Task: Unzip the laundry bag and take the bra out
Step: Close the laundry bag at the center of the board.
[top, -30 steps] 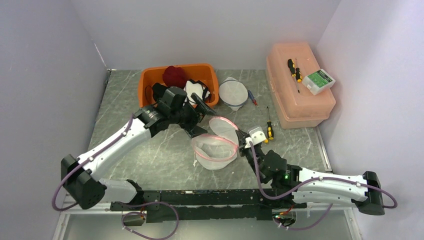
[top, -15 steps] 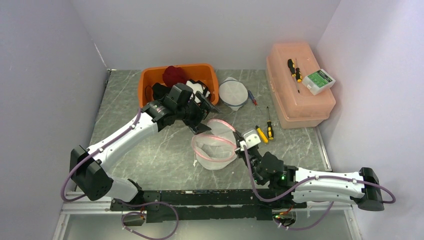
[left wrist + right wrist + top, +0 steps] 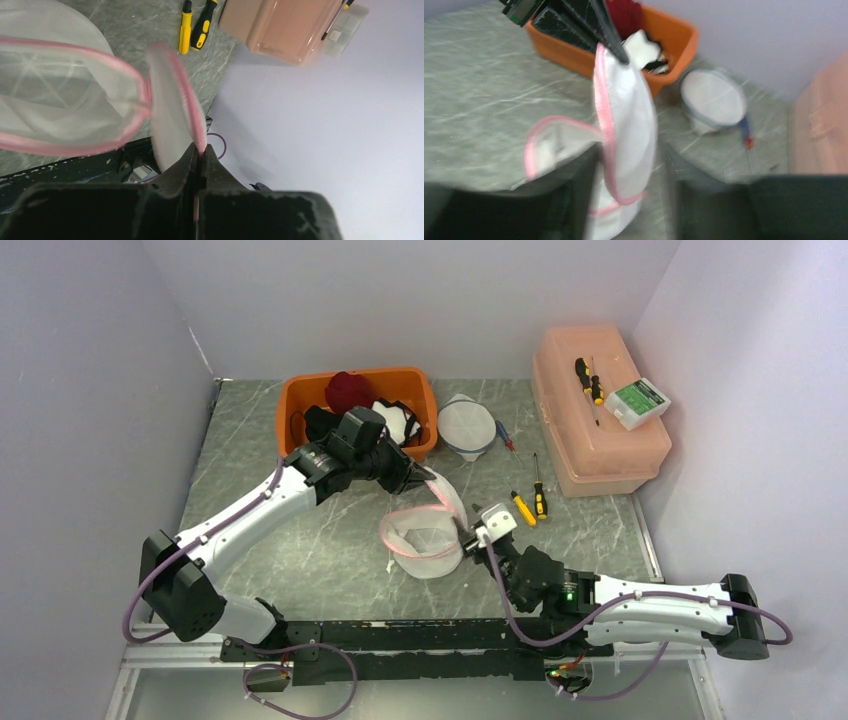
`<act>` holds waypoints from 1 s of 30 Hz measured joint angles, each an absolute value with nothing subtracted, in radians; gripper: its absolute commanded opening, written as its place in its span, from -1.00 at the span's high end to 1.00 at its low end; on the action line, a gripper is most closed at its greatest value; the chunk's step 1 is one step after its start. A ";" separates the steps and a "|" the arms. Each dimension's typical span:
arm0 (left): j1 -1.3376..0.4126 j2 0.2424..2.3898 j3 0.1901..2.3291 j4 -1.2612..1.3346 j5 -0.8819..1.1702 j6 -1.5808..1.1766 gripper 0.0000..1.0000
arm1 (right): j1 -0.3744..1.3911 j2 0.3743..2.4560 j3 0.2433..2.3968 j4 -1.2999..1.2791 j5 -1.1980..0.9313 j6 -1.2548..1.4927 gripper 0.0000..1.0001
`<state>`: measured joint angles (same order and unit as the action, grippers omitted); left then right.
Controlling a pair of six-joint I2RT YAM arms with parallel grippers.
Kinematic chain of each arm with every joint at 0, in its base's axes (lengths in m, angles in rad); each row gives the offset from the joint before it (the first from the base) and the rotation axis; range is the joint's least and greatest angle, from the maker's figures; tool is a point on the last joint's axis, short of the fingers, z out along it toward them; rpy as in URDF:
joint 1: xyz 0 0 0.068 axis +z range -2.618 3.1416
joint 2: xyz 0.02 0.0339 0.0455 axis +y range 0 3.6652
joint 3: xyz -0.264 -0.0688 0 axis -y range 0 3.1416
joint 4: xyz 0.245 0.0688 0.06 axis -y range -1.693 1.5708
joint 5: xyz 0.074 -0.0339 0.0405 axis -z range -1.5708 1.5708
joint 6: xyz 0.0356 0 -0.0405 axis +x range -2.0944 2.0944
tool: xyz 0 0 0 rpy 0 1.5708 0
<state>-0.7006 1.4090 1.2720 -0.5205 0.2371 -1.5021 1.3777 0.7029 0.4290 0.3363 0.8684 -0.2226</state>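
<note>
The laundry bag (image 3: 425, 540) sits on the desk (image 3: 300, 530) just on the near side of the orange bin (image 3: 428, 390), unzipped, its round mesh body open upward and its pink-trimmed flap (image 3: 447, 498) raised off it. The grip on that raised flap is the change. A second ago the left end effector (image 3: 201, 150) hangs wide open beside the bin, and now it is pinched tight on the flap's pink rim, between the bin and the bag's body, holding the flap on edge. The right end effector (image 3: 624, 200), at the side of the bag away from the bin, goes the other way: a second ago it is clamped shut, and now its 2 fingers stand apart with the mesh hanging in the gap. Its view is too blurred to say whether either finger touches the fabric. My reading is that the grip is passing from right to left, so the unzipping looks done and the left arm now keeps the mouth open. The bra itself does not show through the mesh, so I cannot tell whether it is in the bag or among the dark red, black and white clothes in the bin.
</note>
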 measured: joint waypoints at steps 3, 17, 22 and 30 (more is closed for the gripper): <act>-0.702 1.407 1.266 -0.511 0.237 -1.489 0.95 | 1.378 0.697 0.467 0.228 0.834 -0.147 -0.99; -0.700 1.310 1.136 -0.384 0.250 -1.222 0.95 | 1.258 0.596 0.640 -0.075 0.635 0.340 -0.98; -0.691 1.285 1.030 -0.290 0.308 -1.100 0.95 | 0.992 0.570 0.572 -0.118 0.414 0.530 -0.81; -0.651 1.253 0.897 -0.213 0.403 -0.980 0.95 | 0.765 0.602 0.457 -0.103 0.113 0.691 -0.55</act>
